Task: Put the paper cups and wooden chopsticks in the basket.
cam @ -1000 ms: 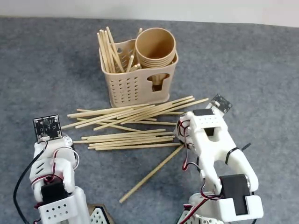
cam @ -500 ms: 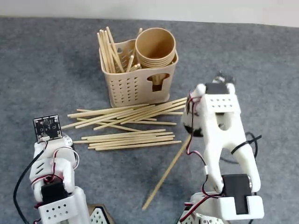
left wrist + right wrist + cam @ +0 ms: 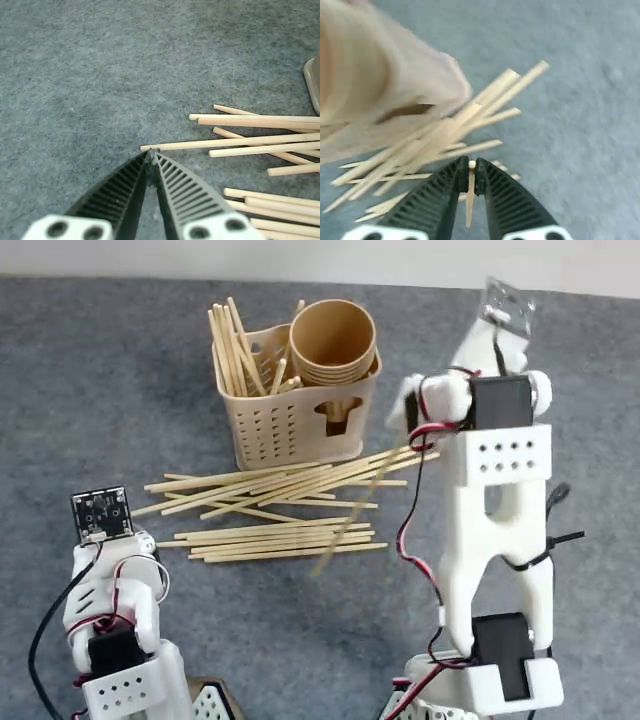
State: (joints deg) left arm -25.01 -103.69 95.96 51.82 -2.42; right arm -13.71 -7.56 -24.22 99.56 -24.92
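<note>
Paper cups [image 3: 332, 335] in basket [image 3: 285, 435] w/ some chopsticks [image 3: 232, 345]; many loose. My right gripper [image 3: 470, 167] pinches one chopstick [image 3: 470, 200]; left gripper [image 3: 152, 156] jaws pressed together.

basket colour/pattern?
Beige basket, rows of small holes in its walls; clearest in the high view.

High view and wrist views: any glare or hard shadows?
High view: even light, no glare, only faint shadows under the chopsticks. Left wrist view: thin soft shadows beside them. Right wrist view: no glare on the held chopstick.
</note>
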